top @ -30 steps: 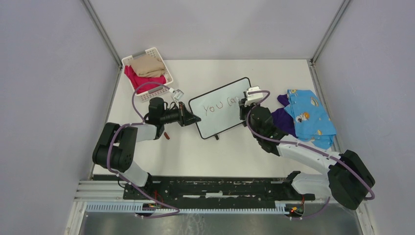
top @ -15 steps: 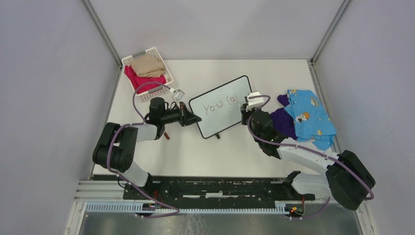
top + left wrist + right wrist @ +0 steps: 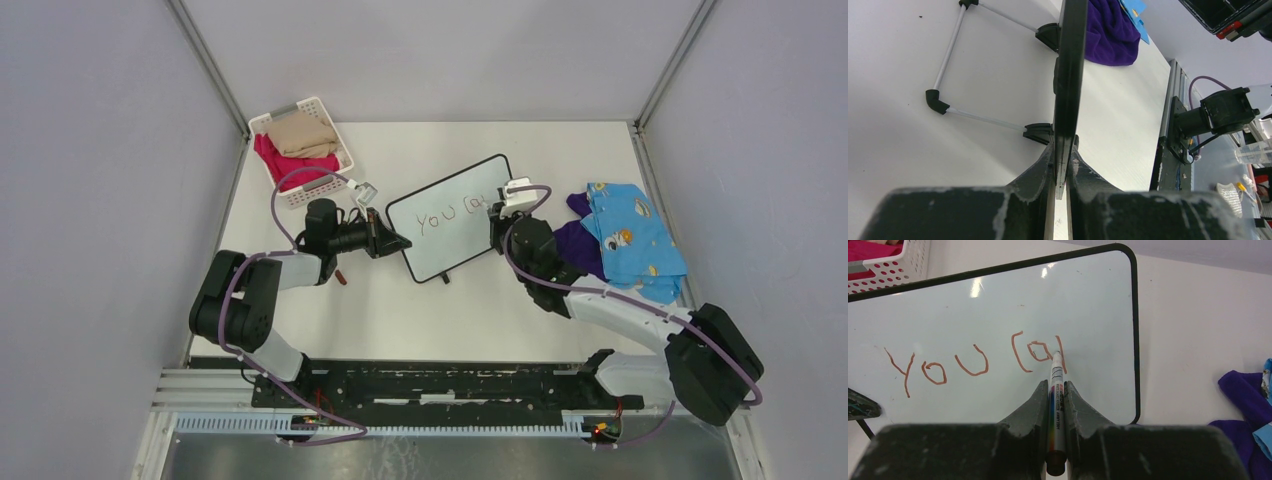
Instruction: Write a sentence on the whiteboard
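Observation:
The whiteboard (image 3: 452, 221) with a thin black frame stands tilted at mid table and reads "You ca" plus one stroke in red-brown ink. It fills the right wrist view (image 3: 998, 315). My left gripper (image 3: 392, 242) is shut on the board's left edge, seen edge-on in the left wrist view (image 3: 1068, 100); its fingertips (image 3: 1064, 157) clamp the frame. My right gripper (image 3: 497, 213) is shut on a whiteboard marker (image 3: 1056, 390), whose tip touches the board just after the last stroke.
A white slatted basket (image 3: 300, 150) with pink and beige cloth sits at the back left. Blue patterned and purple clothes (image 3: 620, 240) lie right of the board. A small red-brown cap (image 3: 341, 277) lies by the left arm. The board's wire stand (image 3: 948, 95) rests on the table.
My right gripper dipped down and right, then came back up to the board's right part; one more stroke now stands after "ca". The left gripper and the board stayed put.

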`<state>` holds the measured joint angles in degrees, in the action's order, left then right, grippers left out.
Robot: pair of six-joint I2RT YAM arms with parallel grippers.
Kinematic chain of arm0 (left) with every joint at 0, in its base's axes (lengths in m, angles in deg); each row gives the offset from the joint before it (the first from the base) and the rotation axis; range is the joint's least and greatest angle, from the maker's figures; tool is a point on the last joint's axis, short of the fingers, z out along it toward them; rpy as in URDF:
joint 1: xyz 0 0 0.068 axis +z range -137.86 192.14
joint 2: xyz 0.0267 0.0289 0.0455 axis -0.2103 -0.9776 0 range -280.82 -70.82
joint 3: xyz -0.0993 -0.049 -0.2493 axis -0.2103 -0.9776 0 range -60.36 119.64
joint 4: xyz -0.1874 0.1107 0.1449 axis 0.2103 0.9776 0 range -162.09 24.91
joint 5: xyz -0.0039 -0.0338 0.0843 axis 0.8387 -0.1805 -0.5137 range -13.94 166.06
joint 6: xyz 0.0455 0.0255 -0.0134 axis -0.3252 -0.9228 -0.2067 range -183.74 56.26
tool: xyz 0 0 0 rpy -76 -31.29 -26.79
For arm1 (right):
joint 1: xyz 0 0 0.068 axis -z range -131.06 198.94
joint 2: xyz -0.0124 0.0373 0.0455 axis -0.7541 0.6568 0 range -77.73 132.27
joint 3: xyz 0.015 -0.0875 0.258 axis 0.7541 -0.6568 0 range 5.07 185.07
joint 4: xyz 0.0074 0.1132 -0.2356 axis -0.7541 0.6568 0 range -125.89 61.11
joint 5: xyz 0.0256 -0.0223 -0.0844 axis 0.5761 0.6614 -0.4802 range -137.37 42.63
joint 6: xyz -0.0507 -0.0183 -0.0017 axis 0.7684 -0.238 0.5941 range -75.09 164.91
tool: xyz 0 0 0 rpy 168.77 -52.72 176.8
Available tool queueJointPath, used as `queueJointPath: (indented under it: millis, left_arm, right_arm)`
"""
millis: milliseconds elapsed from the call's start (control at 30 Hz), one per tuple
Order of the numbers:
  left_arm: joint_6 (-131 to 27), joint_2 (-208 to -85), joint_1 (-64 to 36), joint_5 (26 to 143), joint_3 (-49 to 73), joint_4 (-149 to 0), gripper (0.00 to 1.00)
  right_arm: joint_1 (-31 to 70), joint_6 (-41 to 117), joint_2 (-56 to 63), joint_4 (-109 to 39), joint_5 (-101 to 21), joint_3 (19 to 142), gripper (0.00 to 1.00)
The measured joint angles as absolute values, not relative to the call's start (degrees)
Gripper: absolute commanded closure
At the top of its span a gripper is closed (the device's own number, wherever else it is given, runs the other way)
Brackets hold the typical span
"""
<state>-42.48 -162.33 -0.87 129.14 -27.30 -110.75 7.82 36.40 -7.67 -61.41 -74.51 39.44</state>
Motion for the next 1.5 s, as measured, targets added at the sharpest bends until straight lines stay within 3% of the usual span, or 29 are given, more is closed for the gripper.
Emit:
queueJointPath:
  millis: [900,1300,1500]
  left_arm:
    - [-43.2,-162.3,-1.0,129.2,-26.9,-109.9,0.98]
    - [-44.0,-162.3,-1.1,128.9,-26.4,-108.8,0.98]
    - [-44.7,-161.5,-1.1,128.4,-26.3,-107.2,0.82]
  right_arm:
    - [11.1,37.0,-6.1,-61.6,-74.4,42.2,1.0]
    - [11.4,35.6,-6.9,-61.8,-74.6,37.0,1.0]
    - [11.5,34.7,-10.9,-60.1,-74.3,37.0,1.0]
